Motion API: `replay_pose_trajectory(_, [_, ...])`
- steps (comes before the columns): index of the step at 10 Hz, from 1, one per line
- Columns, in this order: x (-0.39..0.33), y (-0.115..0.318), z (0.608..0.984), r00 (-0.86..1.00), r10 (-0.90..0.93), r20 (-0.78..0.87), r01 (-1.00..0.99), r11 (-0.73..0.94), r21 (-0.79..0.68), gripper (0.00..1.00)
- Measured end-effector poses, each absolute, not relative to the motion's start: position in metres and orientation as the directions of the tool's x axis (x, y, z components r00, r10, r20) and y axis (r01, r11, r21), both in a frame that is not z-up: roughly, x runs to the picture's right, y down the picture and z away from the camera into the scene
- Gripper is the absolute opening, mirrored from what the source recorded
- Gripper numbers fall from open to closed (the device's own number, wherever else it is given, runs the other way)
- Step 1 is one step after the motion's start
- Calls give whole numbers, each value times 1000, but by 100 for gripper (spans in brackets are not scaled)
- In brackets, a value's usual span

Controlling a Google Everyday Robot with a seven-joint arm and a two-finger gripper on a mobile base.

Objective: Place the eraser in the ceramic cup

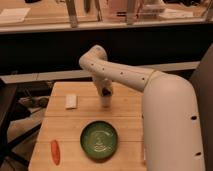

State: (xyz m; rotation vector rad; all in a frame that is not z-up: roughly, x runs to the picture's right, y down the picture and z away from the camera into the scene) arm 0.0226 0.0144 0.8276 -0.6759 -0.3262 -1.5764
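Note:
A white eraser (71, 101) lies flat on the left part of the wooden table (125, 112). A pale ceramic cup (105, 101) stands near the table's middle, behind the green plate. My gripper (105, 92) hangs right above the cup, at its rim, and hides most of it. The white arm reaches in from the right. The eraser is well left of the gripper and nothing touches it.
A green plate (99, 140) sits at the front middle of the table. An orange carrot-like object (55, 152) lies at the front left corner. A dark counter wall stands behind the table. My white base fills the right side.

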Motion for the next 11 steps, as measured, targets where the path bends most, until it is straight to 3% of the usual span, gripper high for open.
replay_pose_trajectory(2, [19, 11, 829, -5, -807, 590, 974, -137, -179, 79])
replay_pose_trajectory(11, [18, 1, 821, -2, -828, 561, 976, -123, -178, 78])
